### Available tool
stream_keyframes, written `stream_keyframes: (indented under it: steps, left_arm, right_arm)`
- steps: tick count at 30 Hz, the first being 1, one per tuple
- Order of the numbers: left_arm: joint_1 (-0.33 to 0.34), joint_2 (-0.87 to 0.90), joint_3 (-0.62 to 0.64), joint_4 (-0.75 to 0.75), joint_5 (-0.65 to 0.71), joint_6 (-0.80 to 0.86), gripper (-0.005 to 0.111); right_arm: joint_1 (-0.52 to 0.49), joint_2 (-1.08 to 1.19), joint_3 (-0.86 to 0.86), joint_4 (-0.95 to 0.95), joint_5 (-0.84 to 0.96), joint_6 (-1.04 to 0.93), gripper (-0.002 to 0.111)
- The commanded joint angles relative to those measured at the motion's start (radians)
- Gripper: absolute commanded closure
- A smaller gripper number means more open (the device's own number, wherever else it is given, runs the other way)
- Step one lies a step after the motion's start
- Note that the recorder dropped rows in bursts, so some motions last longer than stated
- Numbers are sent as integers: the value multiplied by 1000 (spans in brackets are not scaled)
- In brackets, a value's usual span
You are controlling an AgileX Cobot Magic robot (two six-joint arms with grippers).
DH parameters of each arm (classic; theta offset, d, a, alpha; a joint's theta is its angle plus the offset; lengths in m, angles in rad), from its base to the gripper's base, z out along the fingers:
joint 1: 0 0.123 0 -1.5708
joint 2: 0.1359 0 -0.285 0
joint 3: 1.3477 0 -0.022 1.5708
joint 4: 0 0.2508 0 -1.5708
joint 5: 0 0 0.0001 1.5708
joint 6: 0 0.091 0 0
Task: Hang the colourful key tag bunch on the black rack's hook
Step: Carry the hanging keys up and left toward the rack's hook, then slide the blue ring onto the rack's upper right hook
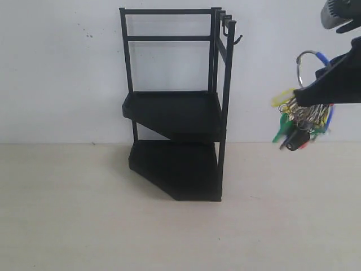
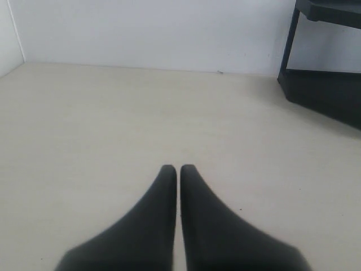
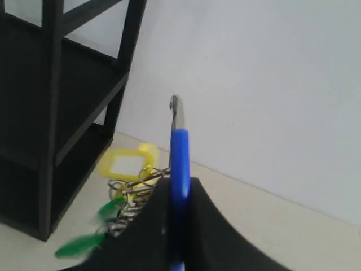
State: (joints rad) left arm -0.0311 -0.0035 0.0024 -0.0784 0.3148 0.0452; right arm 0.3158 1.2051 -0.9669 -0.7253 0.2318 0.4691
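Right gripper (image 1: 303,98) pinched colourful key tag bunch (image 1: 299,121), dangling below it; hook (image 1: 237,39) well apart, higher. Left gripper (image 2: 179,169) pressed together, empty.

The colourful key tag bunch (image 1: 302,121) is dangling mid-air right of the standing black rack (image 1: 175,113), below its hook (image 1: 234,38).

No text, label, brand, number or sign can be read in any view.
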Motion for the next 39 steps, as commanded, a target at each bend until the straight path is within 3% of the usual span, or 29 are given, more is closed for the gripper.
stream_keyframes:
  steps: [1,5,11,17,28,39]
  left_arm:
    - [3,4,-2,-7,-3,0,102]
    - [3,4,-2,-7,-3,0,102]
    - [3,4,-2,-7,-3,0,102]
    - [3,4,-2,-7,-3,0,102]
    - [3,4,-2,-7,-3,0,102]
    - [3,4,-2,-7,-3,0,102]
  right_arm:
    - [-81,-8,-21,-2,-60,269,109]
    - [-2,-5,32,-1,-113,75,109]
    - [4,45,16,37,-222,103,109]
    - [4,211,-114,37,-217,105,109]
    - [10,482,-502,37,-130,100,109]
    - [81,482,-510,37,-79,7,109]
